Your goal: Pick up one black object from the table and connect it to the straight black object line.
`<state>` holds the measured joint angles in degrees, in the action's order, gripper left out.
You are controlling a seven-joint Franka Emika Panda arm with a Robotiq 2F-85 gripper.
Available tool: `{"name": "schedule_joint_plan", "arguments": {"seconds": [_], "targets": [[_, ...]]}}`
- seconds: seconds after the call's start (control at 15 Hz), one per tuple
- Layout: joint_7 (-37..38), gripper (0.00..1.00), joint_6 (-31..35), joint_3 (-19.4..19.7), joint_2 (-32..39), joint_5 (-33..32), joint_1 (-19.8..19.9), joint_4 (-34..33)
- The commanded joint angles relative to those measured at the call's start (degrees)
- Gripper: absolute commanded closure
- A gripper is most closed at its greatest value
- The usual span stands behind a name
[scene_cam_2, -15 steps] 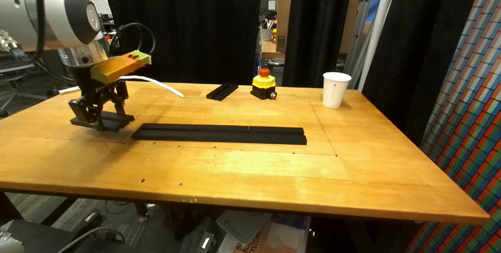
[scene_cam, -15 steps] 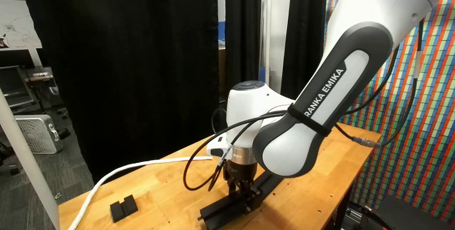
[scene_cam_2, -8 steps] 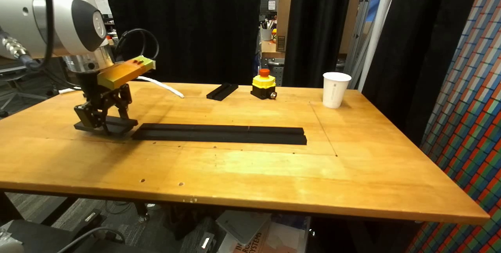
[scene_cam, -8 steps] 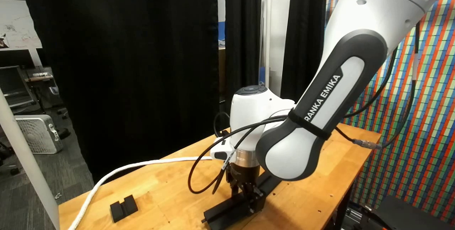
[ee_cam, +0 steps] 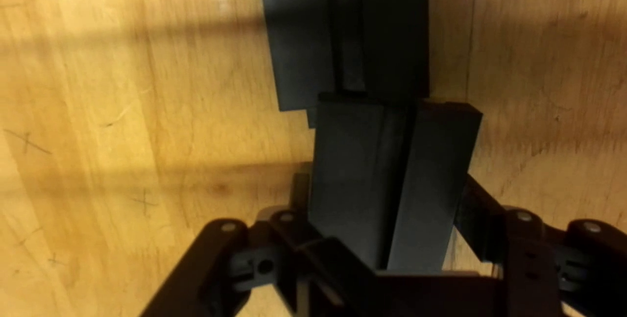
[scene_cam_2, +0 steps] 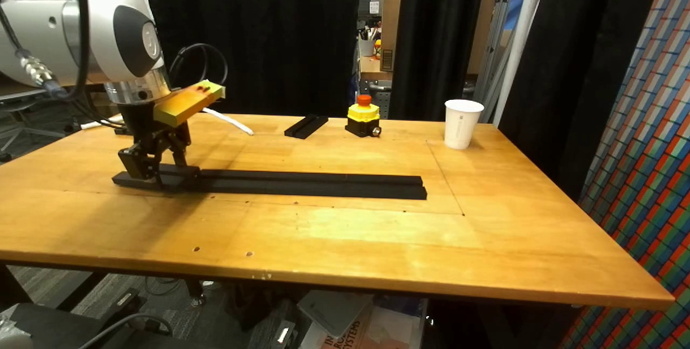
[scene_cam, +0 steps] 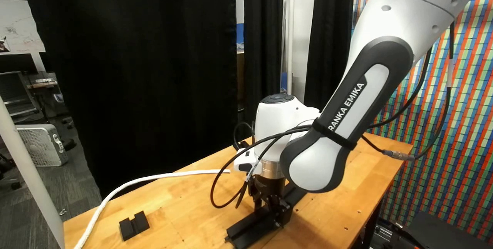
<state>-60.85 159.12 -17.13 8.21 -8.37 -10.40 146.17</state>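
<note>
My gripper (ee_cam: 384,200) is shut on the black object (ee_cam: 348,170), a short grooved bar held by its two long sides. In an exterior view the bar's front end points towards the straight black object line (scene_cam_2: 312,183). The line lies flat on the wooden table (scene_cam_2: 350,241). Seen from the wrist, the bar's front end meets or overlaps the near end of the line (ee_cam: 303,52). It sits offset to the right there and is slightly turned against the line. Whether the two are joined I cannot tell. Fingers hide the bar's rear part.
A separate short black piece (scene_cam_2: 306,127) lies towards the back of the table. Near it stand a yellow and red stop button (scene_cam_2: 363,117) and a white paper cup (scene_cam_2: 462,124). A white cable (scene_cam: 154,177) runs along the table's edge.
The gripper has carried the bar down and towards the line, closing the gap between them. The line's far end has shifted slightly away from the gripper.
</note>
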Motion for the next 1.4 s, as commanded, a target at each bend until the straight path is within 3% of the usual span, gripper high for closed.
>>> {"name": "schedule_joint_plan", "arguments": {"seconds": [0.0,0.47,1.33], "targets": [[-4.39,0.53,1.59,-0.55,-0.16,1.7,1.21,0.41],[-8.82,0.53,0.84,-1.27,0.28,4.25,1.4,-0.53],[-9.94,0.53,0.83,-1.26,1.35,6.97,2.43,-1.98]]}}
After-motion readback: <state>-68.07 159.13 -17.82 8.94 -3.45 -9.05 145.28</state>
